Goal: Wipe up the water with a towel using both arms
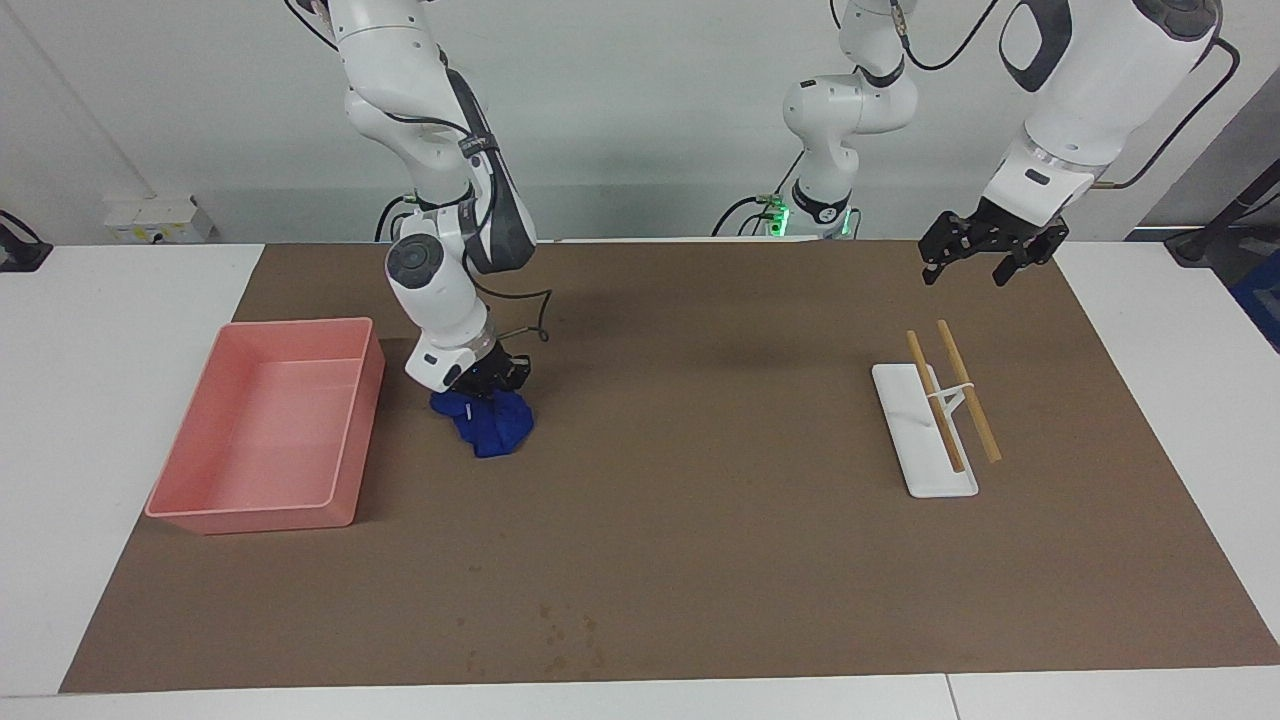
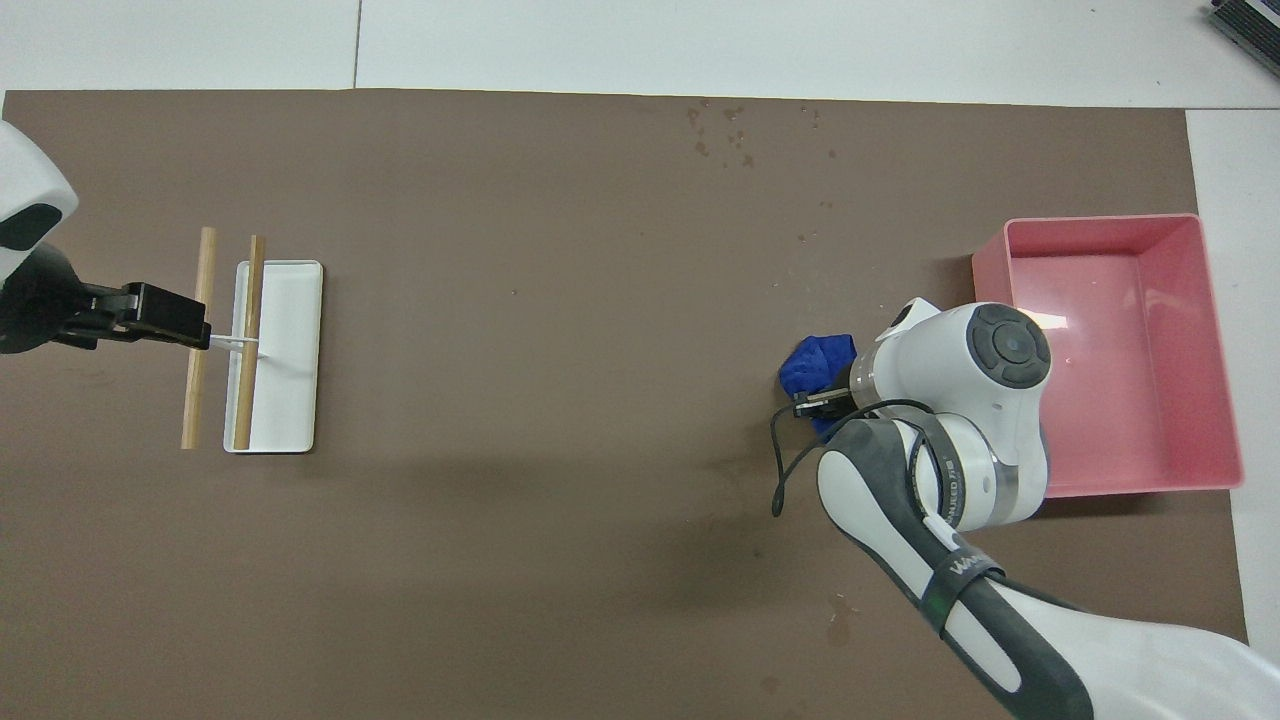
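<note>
The right gripper is lowered onto the crumpled blue towel, its fingers buried in the cloth's upper folds so that their spread cannot be told; the towel lies on the brown mat of the worktop, just beside the pink tray toward the right arm's end. The left gripper hangs in the air with its fingers spread and nothing between them, over the mat near the white rack that carries two wooden sticks. Small wet spots mark the mat farther from the robots than the towel.
</note>
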Tool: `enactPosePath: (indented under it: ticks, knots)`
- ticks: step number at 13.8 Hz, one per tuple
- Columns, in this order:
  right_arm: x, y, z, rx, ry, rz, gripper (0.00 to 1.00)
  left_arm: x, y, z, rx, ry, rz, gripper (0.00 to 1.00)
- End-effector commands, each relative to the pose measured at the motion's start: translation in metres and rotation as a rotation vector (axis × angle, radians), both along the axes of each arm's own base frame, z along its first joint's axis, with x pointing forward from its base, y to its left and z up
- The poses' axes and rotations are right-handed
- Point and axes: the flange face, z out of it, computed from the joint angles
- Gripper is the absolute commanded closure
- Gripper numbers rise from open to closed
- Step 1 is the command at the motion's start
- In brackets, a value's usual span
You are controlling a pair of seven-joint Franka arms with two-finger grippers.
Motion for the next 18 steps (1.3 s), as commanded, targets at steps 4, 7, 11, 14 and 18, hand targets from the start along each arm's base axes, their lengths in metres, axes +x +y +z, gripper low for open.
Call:
enactPosePath:
  ticks: [4, 7, 11, 14, 18]
  knots:
    - [0.007, 0.025, 0.012, 0.109, 0.065, -0.14, 1.0, -0.006, 0.003, 0.0, 0.014, 0.006, -0.004, 0.0]
    - [0.029, 0.018, 0.046, 0.043, 0.07, -0.051, 1.0, -0.006, 0.003, 0.0, 0.014, 0.006, -0.004, 0.0]
    - [0.054, -0.006, 0.091, -0.103, 0.025, 0.059, 1.0, -0.006, 0.003, 0.0, 0.014, 0.006, -0.004, 0.0]
    - [0.067, -0.029, 0.127, -0.103, 0.023, 0.091, 1.0, -0.006, 0.003, 0.0, 0.014, 0.006, -0.004, 0.0]
    - [0.068, -0.069, 0.178, -0.096, 0.057, 0.139, 1.0, -0.006, 0.003, 0.0, 0.014, 0.006, -0.004, 0.0]
